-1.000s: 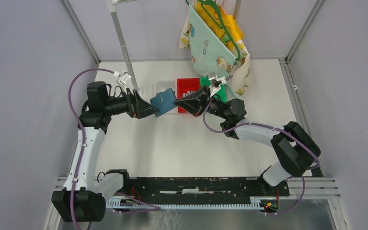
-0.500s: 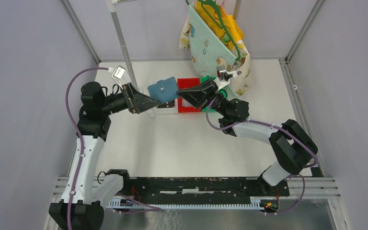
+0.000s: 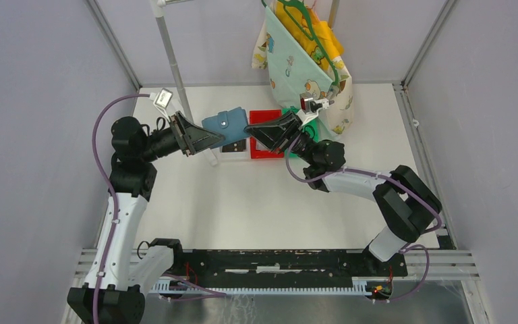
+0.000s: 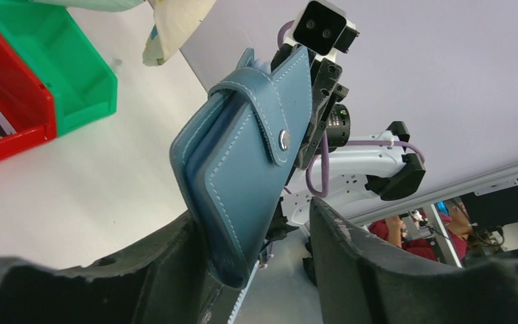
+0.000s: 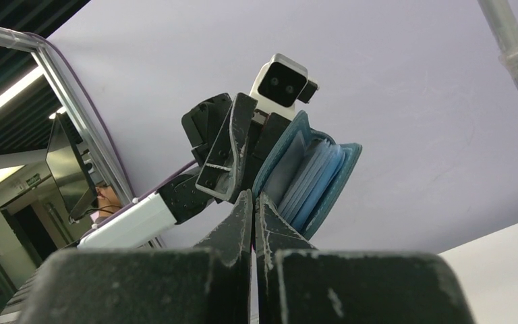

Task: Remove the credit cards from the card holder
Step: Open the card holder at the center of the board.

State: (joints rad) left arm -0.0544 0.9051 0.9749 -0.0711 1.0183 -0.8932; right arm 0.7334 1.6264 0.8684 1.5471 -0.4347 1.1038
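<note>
The teal-blue card holder [image 3: 224, 123] hangs in the air above the back of the table, between both grippers. My left gripper [image 3: 206, 138] is partly open around its left end; in the left wrist view the holder [image 4: 243, 175] sits between the fingers with its snap tab fastened. My right gripper [image 3: 251, 130] is shut, its tips at the holder's right edge. In the right wrist view the holder [image 5: 310, 175] gapes a little, showing light blue pockets just past my shut right gripper [image 5: 253, 196]. No loose credit cards show; I cannot tell if a card is pinched.
A red bin [image 3: 268, 143] and a green bin [image 3: 317, 129] stand on the table under and behind the right gripper. A patterned cloth bag [image 3: 303, 64] hangs at the back. A metal pole [image 3: 174, 71] rises at the back left. A black flat piece [image 3: 233, 146] lies below the holder.
Both grippers have risen and moved toward the back with the card holder, which has tilted flatter and shifted a little left. The right gripper stays at its right edge.
</note>
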